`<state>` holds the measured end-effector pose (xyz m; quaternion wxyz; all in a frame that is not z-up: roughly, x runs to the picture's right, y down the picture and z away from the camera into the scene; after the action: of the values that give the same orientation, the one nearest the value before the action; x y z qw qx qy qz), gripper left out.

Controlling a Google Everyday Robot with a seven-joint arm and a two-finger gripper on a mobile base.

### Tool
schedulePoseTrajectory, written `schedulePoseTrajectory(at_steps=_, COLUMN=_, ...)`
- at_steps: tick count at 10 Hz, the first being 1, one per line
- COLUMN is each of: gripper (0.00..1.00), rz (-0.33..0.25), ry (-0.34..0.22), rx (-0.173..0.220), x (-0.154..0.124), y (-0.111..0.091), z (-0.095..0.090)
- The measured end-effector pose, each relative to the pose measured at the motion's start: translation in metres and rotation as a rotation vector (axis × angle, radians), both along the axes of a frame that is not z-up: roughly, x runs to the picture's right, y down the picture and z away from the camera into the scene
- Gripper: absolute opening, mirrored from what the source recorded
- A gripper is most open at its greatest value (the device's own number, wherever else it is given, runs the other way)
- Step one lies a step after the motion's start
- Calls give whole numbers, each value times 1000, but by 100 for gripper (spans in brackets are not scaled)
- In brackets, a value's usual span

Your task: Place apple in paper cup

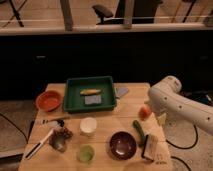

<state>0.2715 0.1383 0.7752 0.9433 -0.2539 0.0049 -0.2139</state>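
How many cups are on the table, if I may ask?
2: the paper cup at centre, the light green cup just in front of it; the arm could hide others. The pincer is by the apple, at right.
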Motion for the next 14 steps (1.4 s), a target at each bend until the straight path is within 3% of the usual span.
schedulePoseTrajectory(at_steps=14, gripper=80, rz=-79, ry=-140, rx=1, x=-9, y=5, z=41)
